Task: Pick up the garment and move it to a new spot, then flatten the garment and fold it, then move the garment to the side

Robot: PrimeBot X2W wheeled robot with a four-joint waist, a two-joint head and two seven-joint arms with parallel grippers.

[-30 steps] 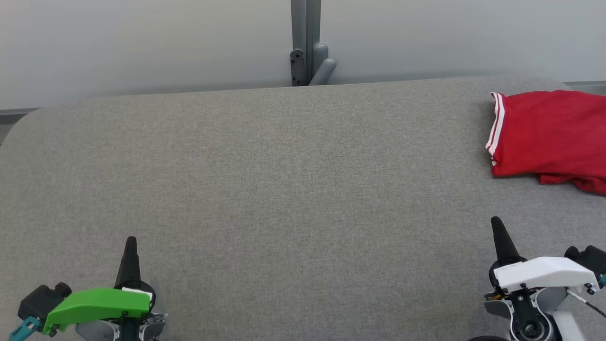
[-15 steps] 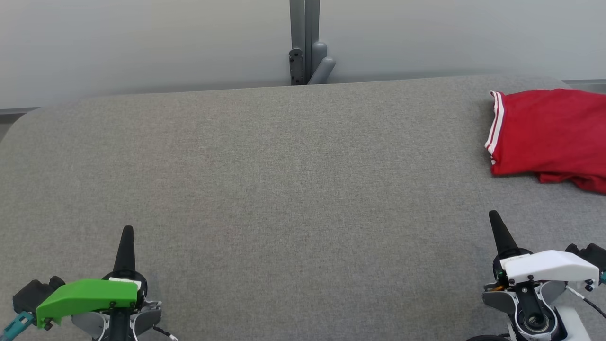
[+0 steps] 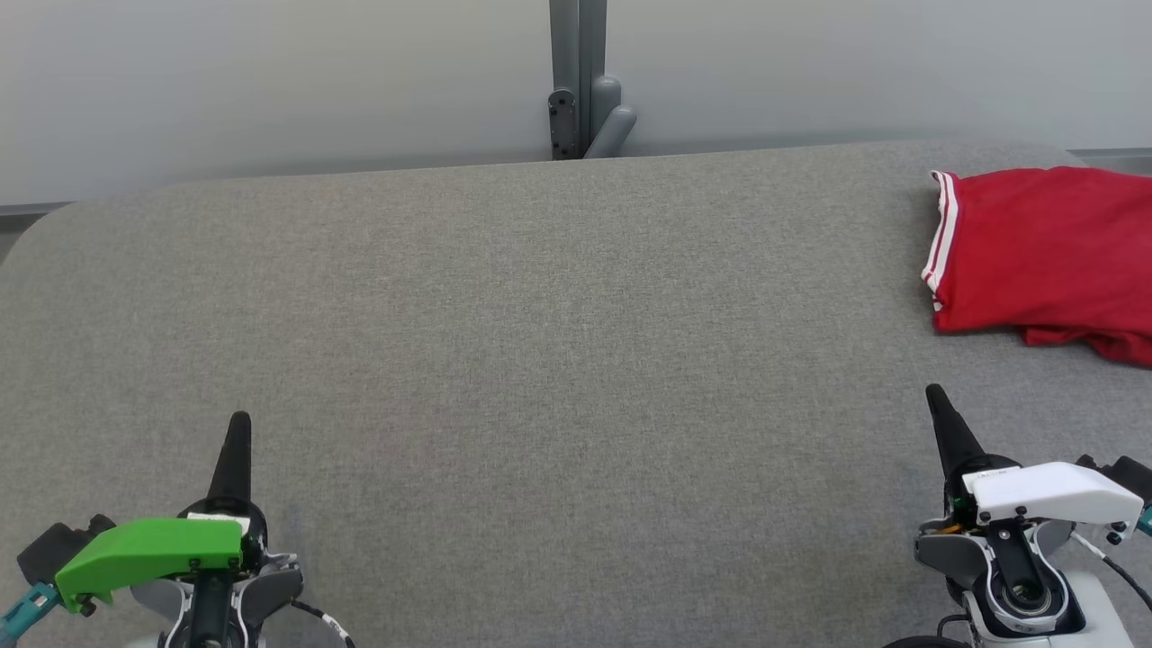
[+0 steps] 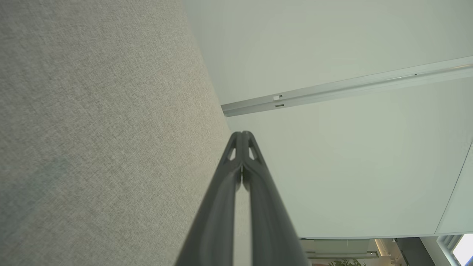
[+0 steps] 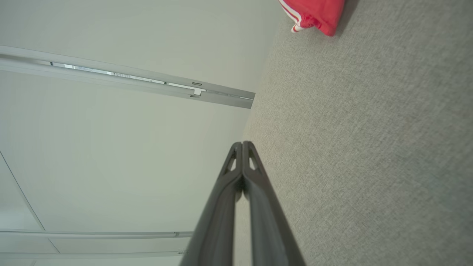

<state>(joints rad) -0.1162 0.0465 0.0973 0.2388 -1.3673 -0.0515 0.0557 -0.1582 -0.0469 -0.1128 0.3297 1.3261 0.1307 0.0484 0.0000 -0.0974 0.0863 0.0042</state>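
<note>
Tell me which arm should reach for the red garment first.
Probably right: the right gripper is near the red garment; the left gripper is far across the grey table.

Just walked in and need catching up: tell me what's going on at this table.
Nothing is being handled right now. The red garment, trimmed with white stripes, lies in what looks like a loose fold at the far right of the grey table. The left gripper and right gripper are both shut and empty, low at the near side, well apart from the garment. The right one is nearer to it.
</note>
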